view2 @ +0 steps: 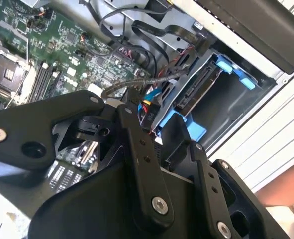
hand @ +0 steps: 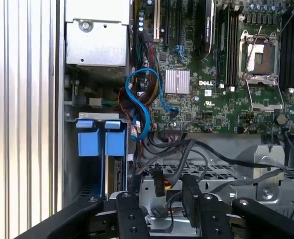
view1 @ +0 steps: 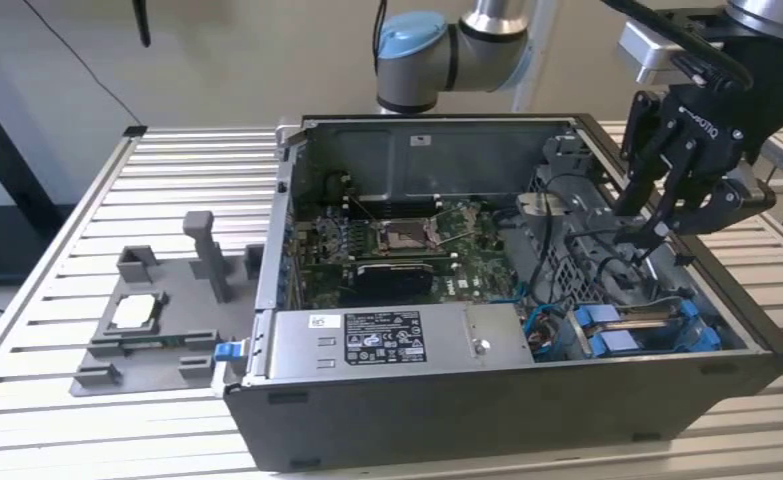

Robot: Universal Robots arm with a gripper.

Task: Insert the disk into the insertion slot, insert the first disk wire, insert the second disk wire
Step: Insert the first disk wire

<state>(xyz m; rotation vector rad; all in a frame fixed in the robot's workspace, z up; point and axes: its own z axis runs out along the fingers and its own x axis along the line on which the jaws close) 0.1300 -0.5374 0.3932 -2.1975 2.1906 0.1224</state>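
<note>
Ext. view first: the arm is hanging its gripper [view1: 651, 240] inside the open case [view1: 498, 425], over the black wires [view1: 602, 272] at approx. 3 o'clock of the case. The pincer is standing part open, but I can't tell whether it's got hold of anything. The disk [view1: 607, 336] is lying low at approx. 4 o'clock, blue carrier showing, near the grey PSU box [view1: 384, 340]; the mobo [view1: 391, 245] is sitting mid-case. The case is resting on a slatted metal table [view1: 191, 170], w/ a grey fixture [view1: 151, 320] at 9 o'clock and a pale wall [view1: 231, 60] behind. Second wrist view: the disk [view2: 199, 89] is sitting in the insertion slot [view2: 226, 110], its dark connector edge turned toward the wires, and a braided wire [view2: 137, 82] is running just beside it toward the gripper. What may be a person's arm [view2: 286, 191] is showing past the table edge. First wrist view: the carrier's blue tabs [hand: 85, 142] are poking out of the cage, and a blue wire [hand: 142, 99] is looping beside them over the mobo. My guess: the disk is prob. dense, stiff and knock-sensitive, so best held by the carrier's sides, not the label or connector. The wires are prob. floppy, so best pinched at the plug body.
</note>
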